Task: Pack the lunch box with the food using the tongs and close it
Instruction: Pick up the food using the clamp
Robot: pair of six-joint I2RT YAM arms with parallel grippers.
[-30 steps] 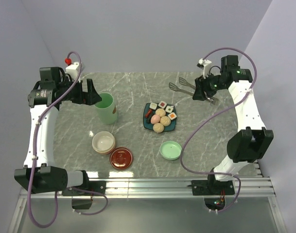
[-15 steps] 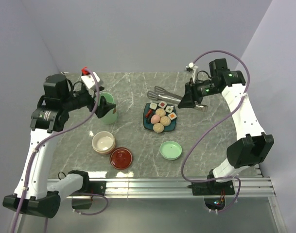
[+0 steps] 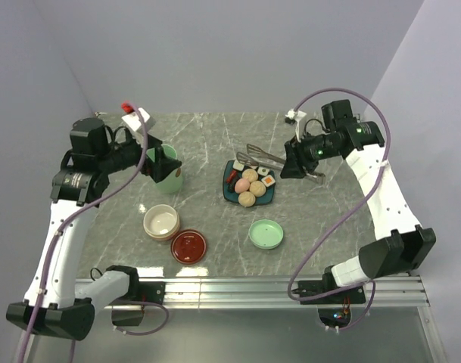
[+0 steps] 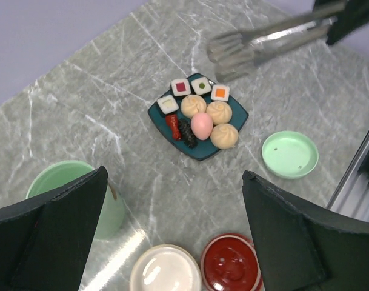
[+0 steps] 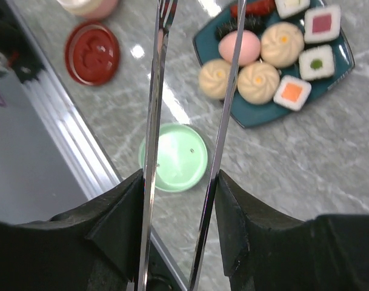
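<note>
My right gripper (image 3: pixel 294 162) is shut on the silver tongs (image 3: pixel 264 157), whose tips hang over the far edge of the dark teal plate (image 3: pixel 228 195). In the right wrist view both tong arms (image 5: pixel 155 121) lie pressed between my fingers (image 5: pixel 179 182), still apart, above the food (image 5: pixel 260 79). The food (image 4: pixel 202 118) sits on the plate: sushi squares, beige balls, a pink ball and a red-and-dark piece. My left gripper (image 3: pixel 160 162) hovers open and empty by the mint-green pot (image 3: pixel 163 178). The cream bowl (image 3: pixel 161 221), red lid (image 3: pixel 188 246) and mint lid (image 3: pixel 266 234) lie near the front.
A metal rail (image 3: pixel 245 287) runs along the table's near edge, in front of the mint lid (image 5: pixel 178 154). Grey walls close in the back and both sides. In the left wrist view the pot (image 4: pixel 63 173) stands partly behind my left finger.
My right arm carried the tongs left from the back right to over the plate, and its jaws narrowed a little. My left arm rose a little and shifted slightly right by the pot.
</note>
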